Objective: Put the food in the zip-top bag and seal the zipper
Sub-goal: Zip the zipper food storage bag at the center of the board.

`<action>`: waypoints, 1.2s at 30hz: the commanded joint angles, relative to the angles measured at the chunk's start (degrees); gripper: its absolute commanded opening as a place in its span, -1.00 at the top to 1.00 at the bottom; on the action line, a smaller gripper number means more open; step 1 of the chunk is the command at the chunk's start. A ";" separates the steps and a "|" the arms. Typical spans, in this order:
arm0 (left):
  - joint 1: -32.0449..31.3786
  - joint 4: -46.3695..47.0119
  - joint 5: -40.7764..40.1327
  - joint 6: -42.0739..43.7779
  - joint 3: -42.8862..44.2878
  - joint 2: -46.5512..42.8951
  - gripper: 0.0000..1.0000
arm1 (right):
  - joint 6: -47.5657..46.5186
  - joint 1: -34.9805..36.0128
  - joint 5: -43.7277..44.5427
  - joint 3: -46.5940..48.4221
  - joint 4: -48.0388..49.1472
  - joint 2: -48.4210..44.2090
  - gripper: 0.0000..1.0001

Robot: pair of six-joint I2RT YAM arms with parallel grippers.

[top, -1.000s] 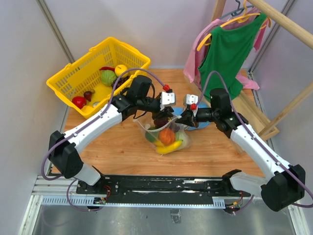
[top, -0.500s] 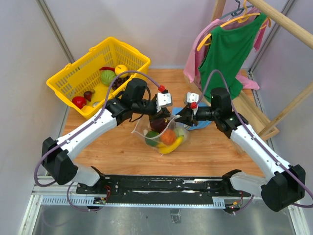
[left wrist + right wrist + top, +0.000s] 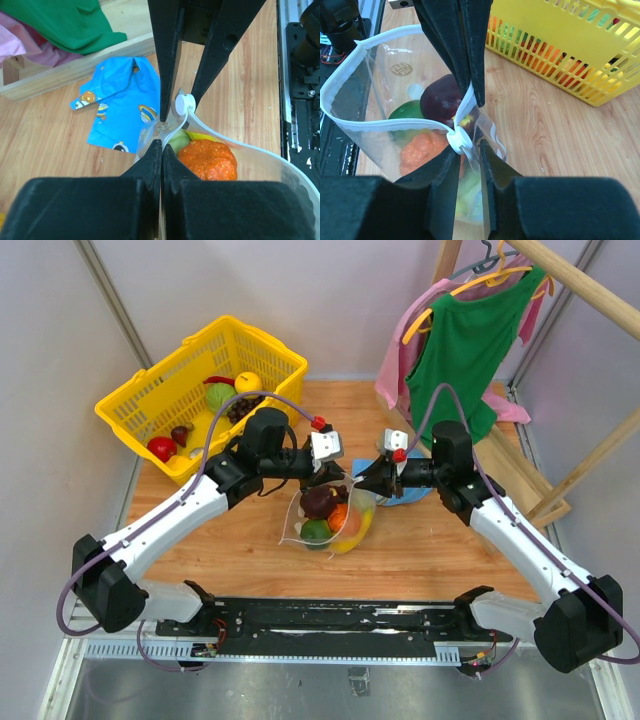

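Observation:
The zip-top bag [image 3: 325, 522] hangs between both grippers above the table. It holds a dark purple fruit [image 3: 441, 101], an orange [image 3: 208, 159], a green fruit [image 3: 406, 111] and a yellow banana. My left gripper [image 3: 161, 148] is shut on the bag's mouth edge at one corner; it also shows in the top view [image 3: 343, 476]. My right gripper [image 3: 470, 151] is closed to a narrow gap at the white zipper slider [image 3: 458, 140], with bag film between its fingers. The zipper [image 3: 385, 125] curves away in an open loop.
A yellow mesh basket [image 3: 150, 405] at the back left holds a green cabbage [image 3: 221, 397] and other toy food. A blue cloth [image 3: 122, 112] lies on the table under the grippers. Green and pink clothes [image 3: 470, 335] hang on a wooden rack at the back right.
The left arm has drawn back to the left with the bag's corner. The bag still hangs in about the same place. The right gripper has stayed at the slider.

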 commanded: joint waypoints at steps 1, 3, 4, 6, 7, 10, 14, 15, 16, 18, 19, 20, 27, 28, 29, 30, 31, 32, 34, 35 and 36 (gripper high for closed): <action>-0.43 4.81 0.69 -1.50 -0.25 -1.98 1.00 | 0.89 0.23 -2.02 -0.83 2.90 -0.16 0.62; -0.38 5.20 0.49 -1.71 -0.69 -2.13 0.99 | 0.57 0.23 -1.85 -1.02 2.81 -0.39 0.76; -0.40 5.38 0.44 -1.83 -0.99 -2.24 0.99 | 0.42 0.23 -1.93 -1.12 2.77 -0.55 0.83; -0.38 5.52 0.20 -2.01 -1.38 -2.38 0.99 | 0.12 0.24 -1.77 -0.97 2.53 -0.76 0.95; -0.43 5.53 -0.06 -2.13 -1.54 -2.46 0.99 | -0.10 0.23 -1.75 -0.80 2.25 -0.85 0.98; -0.44 5.74 -1.60 -2.50 -1.89 -3.00 0.99 | -0.02 0.23 -1.87 0.25 1.34 -1.09 0.99; -0.40 6.50 -3.90 -3.49 -1.88 -3.88 0.72 | 0.01 0.24 -2.23 1.73 -0.30 -0.91 0.99; -0.44 6.69 -4.05 -3.75 -1.88 -4.14 0.59 | -0.05 0.24 -2.26 2.07 -0.79 -0.87 0.99; -0.44 6.95 -4.16 -4.01 -1.92 -4.40 0.45 | -0.09 0.23 -2.19 2.42 -1.16 -0.89 0.99; -0.44 7.27 -3.90 -4.40 -1.56 -4.80 0.32 | -0.37 0.24 -2.17 2.97 -1.94 -0.87 0.99; -0.42 7.36 -3.60 -4.71 -1.26 -4.90 0.27 | -0.43 0.23 -2.08 3.14 -2.35 -0.92 0.99; -0.44 7.37 -3.19 -4.99 -0.98 -4.97 0.20 | -0.56 0.23 -1.86 3.40 -2.62 -0.94 0.99; -1.26 9.55 0.94 -7.50 -0.66 -3.56 -0.09 | -0.73 0.32 -1.19 3.62 -3.15 -0.85 0.99; -1.57 9.60 1.00 -7.47 -0.49 -2.94 -0.09 | -0.71 0.32 -1.20 3.66 -3.21 -0.80 0.99; -1.77 9.55 1.13 -7.47 -0.25 -2.24 -0.09 | -0.71 0.38 -1.20 3.67 -3.23 -0.71 0.99; -1.88 9.53 1.29 -7.49 -0.13 -1.56 -0.10 | -0.71 0.40 -1.09 3.66 -3.23 -0.63 0.99; -1.93 9.56 1.54 -7.51 0.02 -0.96 -0.10 | -0.75 0.41 -1.05 3.64 -3.24 -0.58 0.99; -1.94 9.46 1.80 -7.46 0.16 -0.45 -0.10 | -0.79 0.45 -1.01 3.60 -3.31 -0.65 0.99; -1.98 9.39 2.41 -7.00 0.44 0.33 -0.10 | -0.84 0.50 -0.75 3.47 -3.33 -0.75 0.99; -2.02 9.28 2.66 -6.76 0.61 0.65 -0.11 | -0.88 0.49 -0.69 3.40 -3.29 -0.85 0.99; -1.98 9.09 2.88 -6.40 0.75 1.02 -0.11 | -0.95 0.49 -0.67 3.36 -3.33 -0.82 0.99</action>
